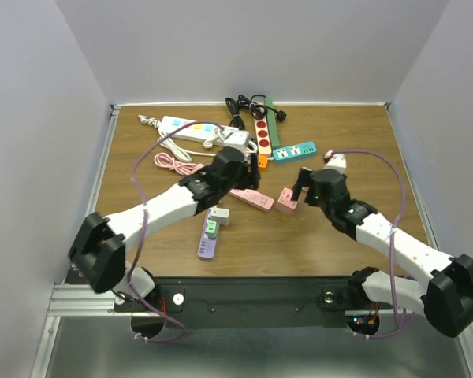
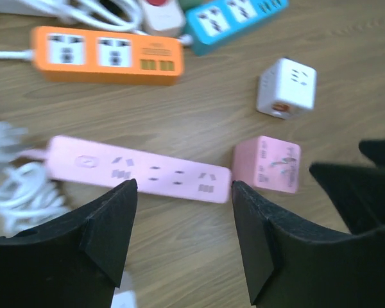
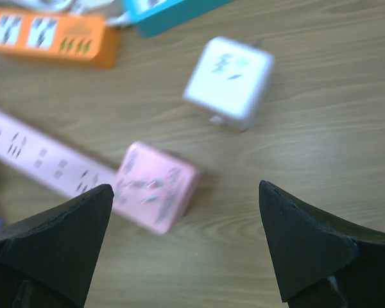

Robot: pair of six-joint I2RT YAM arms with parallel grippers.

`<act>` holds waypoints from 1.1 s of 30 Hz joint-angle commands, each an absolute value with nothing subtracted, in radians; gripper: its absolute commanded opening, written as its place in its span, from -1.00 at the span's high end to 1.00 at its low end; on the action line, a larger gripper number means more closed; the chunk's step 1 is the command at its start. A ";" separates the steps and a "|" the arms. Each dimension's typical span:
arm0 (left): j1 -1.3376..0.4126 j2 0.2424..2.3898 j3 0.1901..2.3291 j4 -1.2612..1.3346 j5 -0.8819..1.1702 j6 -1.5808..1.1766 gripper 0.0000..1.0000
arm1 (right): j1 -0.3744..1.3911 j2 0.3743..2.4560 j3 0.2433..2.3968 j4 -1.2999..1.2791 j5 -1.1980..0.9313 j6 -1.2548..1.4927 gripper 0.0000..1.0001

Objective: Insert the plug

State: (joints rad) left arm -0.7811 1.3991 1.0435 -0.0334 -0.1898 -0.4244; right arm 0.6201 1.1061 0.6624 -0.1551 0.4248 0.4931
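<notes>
Both arms were out over the middle of the counter [image 1: 355, 126], and nothing was in hand. The left claw [image 2: 179, 234] was spread wide, its two black fingers framing bare wood just short of the pink strip [image 2: 138, 170], gripping nothing. The right claw [image 3: 183, 244] was spread even wider and just as empty, hanging above the pink cube plug [image 3: 155, 186].

And that was the piece that mattered, by my reading of the task. The pink cube plug lay on the counter at the right end of the pink strip. The left wrist view showed only a sliver between them, and the blurred right wrist view could not settle whether they touched. It was beside the strip, not on it. None of the strip's visible sockets had anything seated in them.

So the score, as I judged it: early going. No pick made, no plug lifted, no prongs lined up, nothing pushed home. Which face of the cube carried the prongs was too blurred to call. What was left looked like nearly everything: close on the cube, raise it, turn its prongs to a socket, probably with the other claw steadying the strip, and press it in.

The bystanders: a white cube [image 2: 287, 88] sat apart beyond the pink one. An orange strip [image 2: 106, 56] and a teal strip [image 2: 234, 16] lay further back, with neither claw near them.
</notes>
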 commanded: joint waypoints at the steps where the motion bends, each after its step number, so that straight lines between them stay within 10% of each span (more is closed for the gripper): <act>1: -0.902 1.550 1.193 0.040 -0.181 -0.367 -0.48 | 0.374 1.023 0.658 -0.149 0.312 0.439 -0.99; 16: -0.980 1.830 1.388 0.015 -0.095 -0.324 -0.92 | 0.170 1.012 0.641 -0.127 0.129 0.408 -1.00; 33: -0.992 1.940 1.436 -0.038 -0.121 -0.227 -0.97 | 0.158 0.983 0.640 -0.129 0.114 0.407 -1.00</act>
State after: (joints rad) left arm -0.9871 1.9251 1.3758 -0.0319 -0.1135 -0.2619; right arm 0.1680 1.0126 0.6525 -0.1566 0.1299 0.4175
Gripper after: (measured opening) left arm 0.983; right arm 0.995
